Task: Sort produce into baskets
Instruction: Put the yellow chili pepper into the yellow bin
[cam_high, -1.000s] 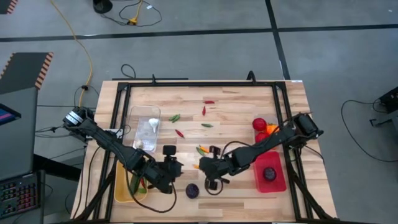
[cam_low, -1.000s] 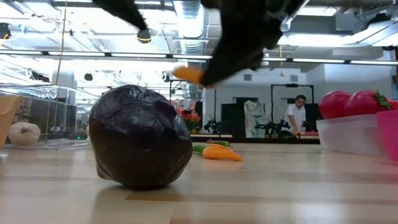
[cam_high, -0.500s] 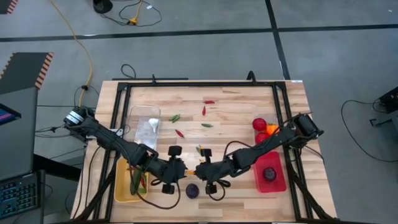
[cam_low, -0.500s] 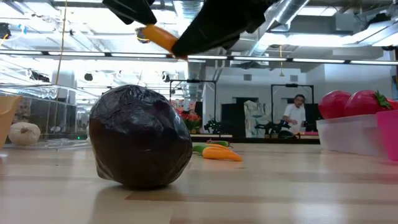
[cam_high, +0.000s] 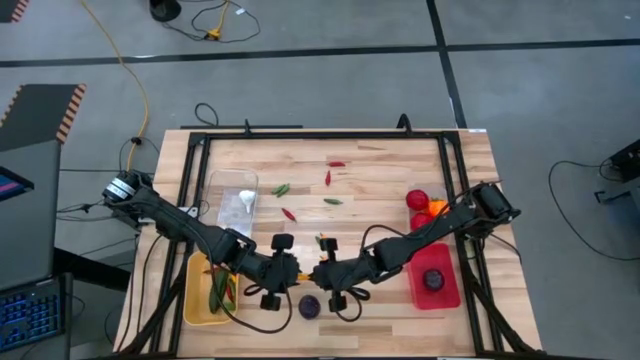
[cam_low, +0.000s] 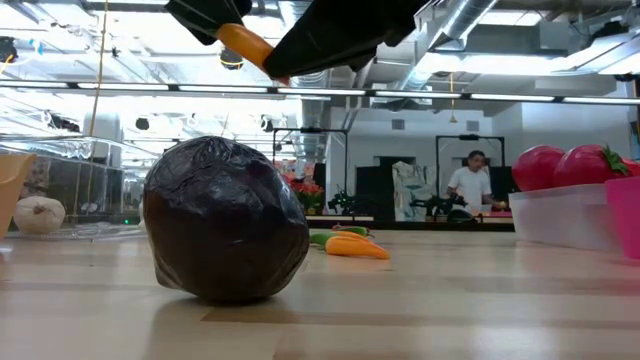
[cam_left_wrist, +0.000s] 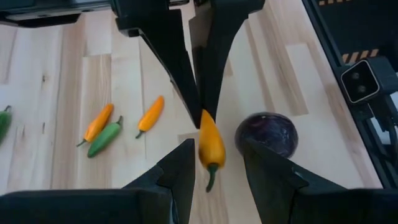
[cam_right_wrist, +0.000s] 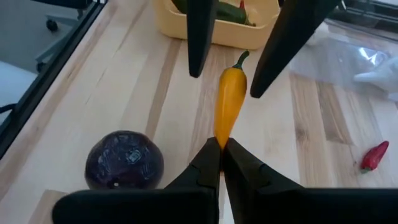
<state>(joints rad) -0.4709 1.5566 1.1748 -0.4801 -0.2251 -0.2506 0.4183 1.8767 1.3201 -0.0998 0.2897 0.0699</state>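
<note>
Moved: since a second ago your two grippers have come together above the table's near middle.
Right gripper (cam_right_wrist: 219, 155): clamped on one tip of the orange chilli (cam_right_wrist: 229, 99).
Left gripper (cam_left_wrist: 211, 163): fingers parted either side of the chilli's stem end, not yet closed.
Handling: looks light, smooth and slippery; take its thicker middle.
Below: purple round (cam_high: 309, 306).
Destination: yellow basket (cam_high: 192, 305) beyond your left gripper.

Near the front edge of the worktop (cam_high: 400, 165) the left gripper (cam_high: 298, 271) and right gripper (cam_high: 318, 271) meet tip to tip over an orange chilli (cam_right_wrist: 229, 99), closing the passage between them. Just below sits a dark purple round (cam_high: 309, 306). The middle boards beyond lie open, with only scattered chillies (cam_high: 308, 190); the yellow bin (cam_high: 195, 305) and red bin (cam_high: 437, 292) flank the sides
</note>
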